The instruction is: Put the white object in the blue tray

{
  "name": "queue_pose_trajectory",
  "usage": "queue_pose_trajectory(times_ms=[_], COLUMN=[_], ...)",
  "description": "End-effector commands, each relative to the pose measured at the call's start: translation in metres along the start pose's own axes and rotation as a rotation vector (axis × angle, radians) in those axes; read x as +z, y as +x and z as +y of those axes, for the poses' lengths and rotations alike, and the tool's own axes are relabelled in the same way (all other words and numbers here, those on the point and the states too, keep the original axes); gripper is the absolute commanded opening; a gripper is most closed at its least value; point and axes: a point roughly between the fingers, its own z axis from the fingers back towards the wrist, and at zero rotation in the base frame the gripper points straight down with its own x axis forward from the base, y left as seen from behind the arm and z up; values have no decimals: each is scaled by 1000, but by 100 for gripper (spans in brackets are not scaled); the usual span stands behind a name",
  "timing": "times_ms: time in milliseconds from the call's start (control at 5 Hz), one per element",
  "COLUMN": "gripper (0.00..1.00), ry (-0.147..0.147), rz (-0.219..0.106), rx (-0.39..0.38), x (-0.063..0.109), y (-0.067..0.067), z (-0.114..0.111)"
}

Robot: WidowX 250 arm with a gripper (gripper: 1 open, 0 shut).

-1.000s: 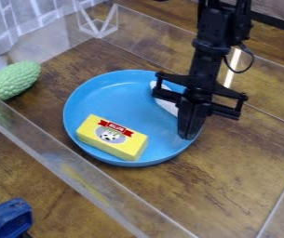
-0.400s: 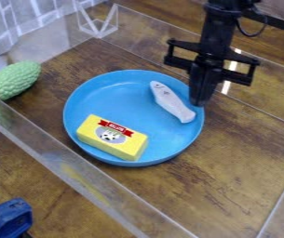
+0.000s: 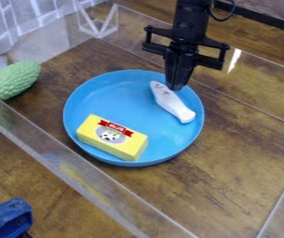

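Note:
The white object (image 3: 173,101) lies in the blue tray (image 3: 101,92), on its right side, slanted with one end toward the back. A yellow box with a red label (image 3: 112,136) rests in the tray's front part. My gripper (image 3: 179,80) hangs just above the tray's back rim, pointing straight down. Its fingers are together with nothing between them, a little above and behind the white object's far end, apart from it.
A green bumpy object (image 3: 16,78) sits at the left on the wooden table (image 3: 250,158). A clear plastic barrier (image 3: 57,158) runs along the front and left. Something blue (image 3: 5,220) shows at the bottom left corner.
The gripper lifted off the white object, which stays in the tray, and moved up and toward the back left, from the tray's right rim to above its back rim.

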Motion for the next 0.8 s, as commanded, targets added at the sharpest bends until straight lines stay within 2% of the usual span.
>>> queue_pose_trajectory(times_ms=[0,400,600], gripper=[0,0,0], ry=[-10,-3,1], rz=[-85,-102,-110], rx=[12,2,9], x=[29,19,16], y=[-1,-2,-4], z=[1,-15,-12])
